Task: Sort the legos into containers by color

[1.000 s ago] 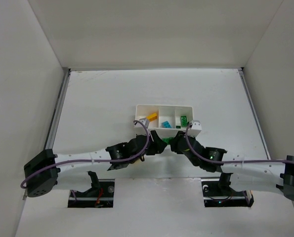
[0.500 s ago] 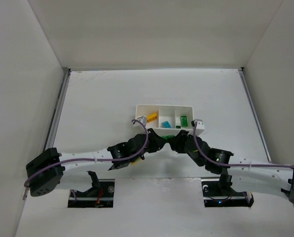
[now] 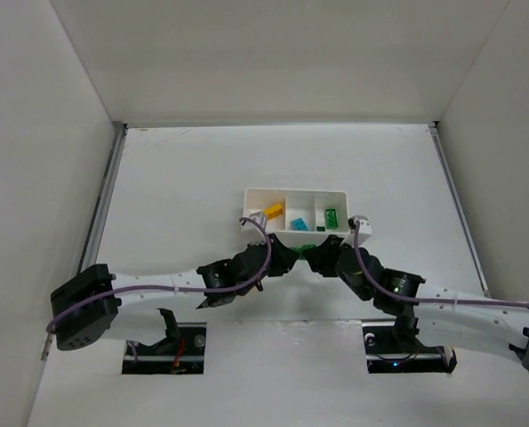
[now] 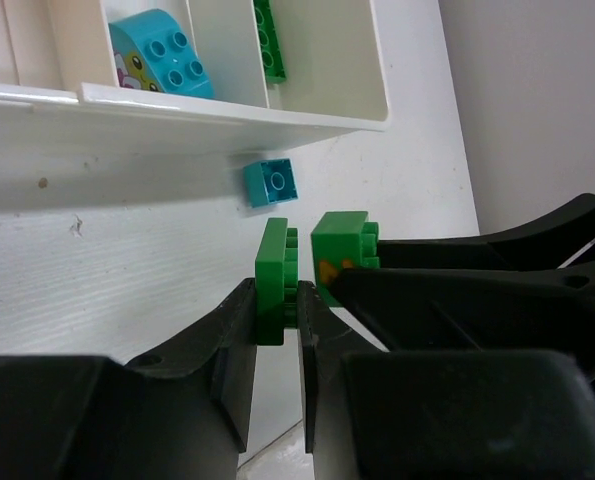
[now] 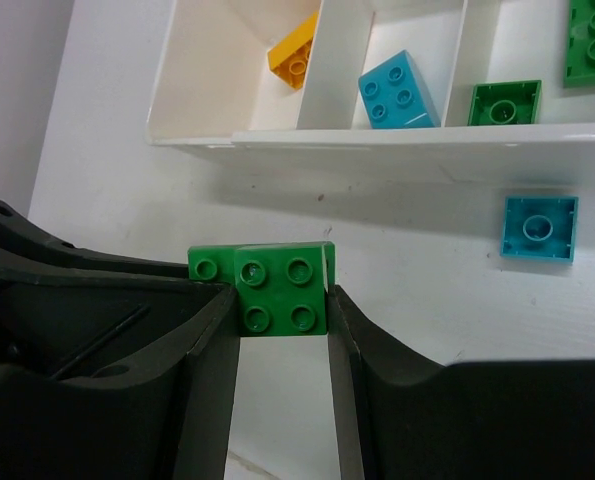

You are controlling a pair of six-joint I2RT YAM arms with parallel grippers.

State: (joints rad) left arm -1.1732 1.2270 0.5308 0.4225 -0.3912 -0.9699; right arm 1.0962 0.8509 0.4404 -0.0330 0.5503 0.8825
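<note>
The white tray has three containers: an orange lego in the left one, a cyan lego in the middle one, and green legos in the right one. In front of the tray my two grippers meet tip to tip. My left gripper is shut on a thin green lego standing on edge. My right gripper is shut on a square green four-stud lego, which is a small gap away from the thin one. A small cyan lego lies loose on the table by the tray's front wall.
Both arms reach in from the near edge and crowd the strip in front of the tray, left gripper and right gripper side by side. White walls enclose the table on three sides. Two base cut-outs sit at the near edge.
My left gripper's jaws have closed onto the thin green lego. The right arm's elbow has shifted right, with its jaws still on the square green lego.
</note>
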